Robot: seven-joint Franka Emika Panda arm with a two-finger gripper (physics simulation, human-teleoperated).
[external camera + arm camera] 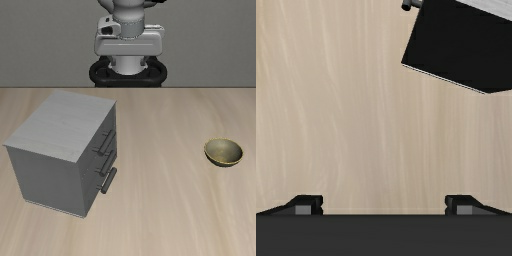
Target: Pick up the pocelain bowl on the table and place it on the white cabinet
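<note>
On the table (170, 120), in the exterior view, the porcelain bowl (224, 152) is sitting upright and alone toward the exterior view's right. It is well apart from the white cabinet (65, 150), which is standing toward the left with its drawer handles (103, 165) facing the bowl's side. The arm (128, 40) is hanging folded above its base at the far edge, roughly between the two; I judge this a neutral pose that is leaving both within reach. The cabinet's flat top is lying bare, offering room for the bowl. In the wrist view, the gripper (384, 205) is looking straight down on bare wood, its fingertips (304, 203) standing wide apart with nothing between them, ready, I judge, to straddle the bowl's rim. A dark block (461, 45) with a pale edge, which I am taking for the cabinet, is lying ahead of the fingers and off to one side. The pick is not yet begun.
</note>
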